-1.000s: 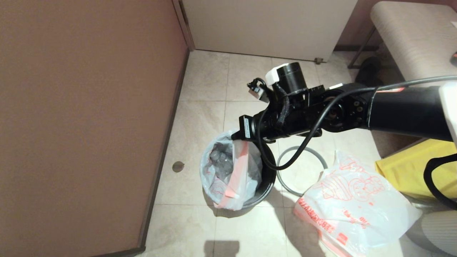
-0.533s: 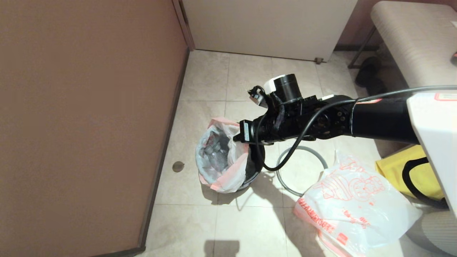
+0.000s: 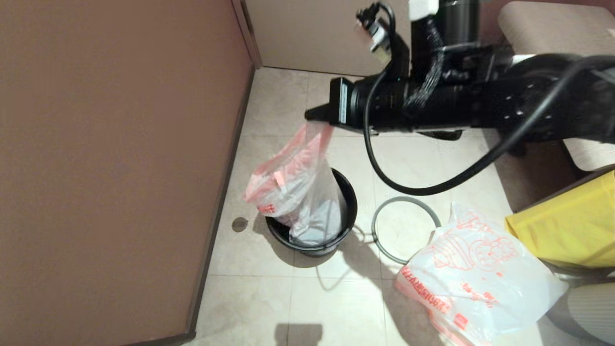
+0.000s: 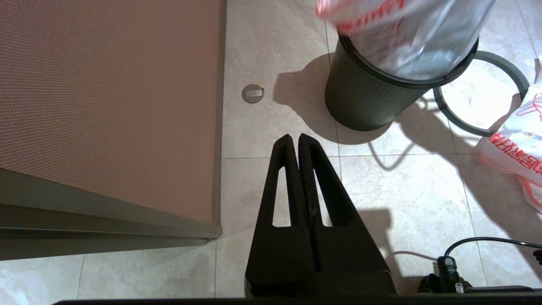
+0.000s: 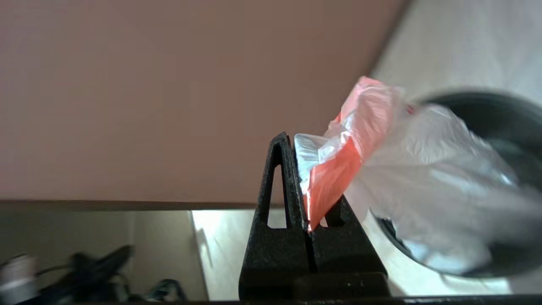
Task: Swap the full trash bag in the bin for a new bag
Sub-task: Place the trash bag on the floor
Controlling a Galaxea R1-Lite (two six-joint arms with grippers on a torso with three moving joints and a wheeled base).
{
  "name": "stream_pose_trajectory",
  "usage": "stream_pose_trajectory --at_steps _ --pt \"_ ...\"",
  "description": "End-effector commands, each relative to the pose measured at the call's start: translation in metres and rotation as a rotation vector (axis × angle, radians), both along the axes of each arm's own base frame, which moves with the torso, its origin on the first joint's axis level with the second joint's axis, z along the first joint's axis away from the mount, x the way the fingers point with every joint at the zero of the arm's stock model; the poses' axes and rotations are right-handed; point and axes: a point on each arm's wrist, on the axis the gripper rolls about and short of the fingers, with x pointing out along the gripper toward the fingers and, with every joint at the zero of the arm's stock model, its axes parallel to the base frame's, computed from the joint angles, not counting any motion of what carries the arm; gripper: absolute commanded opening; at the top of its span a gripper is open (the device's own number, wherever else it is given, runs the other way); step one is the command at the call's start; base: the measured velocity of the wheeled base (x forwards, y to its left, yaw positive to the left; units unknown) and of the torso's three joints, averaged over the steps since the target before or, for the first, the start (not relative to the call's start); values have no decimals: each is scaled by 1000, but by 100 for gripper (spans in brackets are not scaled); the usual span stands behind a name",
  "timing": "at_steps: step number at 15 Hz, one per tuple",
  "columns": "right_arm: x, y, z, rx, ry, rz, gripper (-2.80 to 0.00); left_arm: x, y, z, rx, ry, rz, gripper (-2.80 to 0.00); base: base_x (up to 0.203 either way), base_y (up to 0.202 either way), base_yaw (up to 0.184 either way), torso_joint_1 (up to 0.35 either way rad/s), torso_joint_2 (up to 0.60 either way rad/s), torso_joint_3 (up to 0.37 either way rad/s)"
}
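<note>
Full trash bag (image 3: 300,192) handle between right jaws

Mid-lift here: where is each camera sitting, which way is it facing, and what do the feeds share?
Head: high on the robot, looking down at the floor; right end effector lifts the full trash bag from the bin.
Left wrist: low behind the shut left end effector, facing the bin and grey ring.
Right wrist: behind the right end effector, pinching the bag's handle.
Shared: bag and bin appear in all three.
</note>
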Motion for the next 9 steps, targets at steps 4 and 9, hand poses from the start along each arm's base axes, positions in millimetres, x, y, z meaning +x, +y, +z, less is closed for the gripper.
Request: stream_pose_trajectory --at_steps 4,9 --pt "-70 -47 76 132 -179 22 -280 0 0 0 0 1 1 -280 0 0 0 0 0 0" --pt "-60 -109 101 -11 -418 -717 -280 0 0 0 0 1 1 -280 0 0 0 0 0 0"
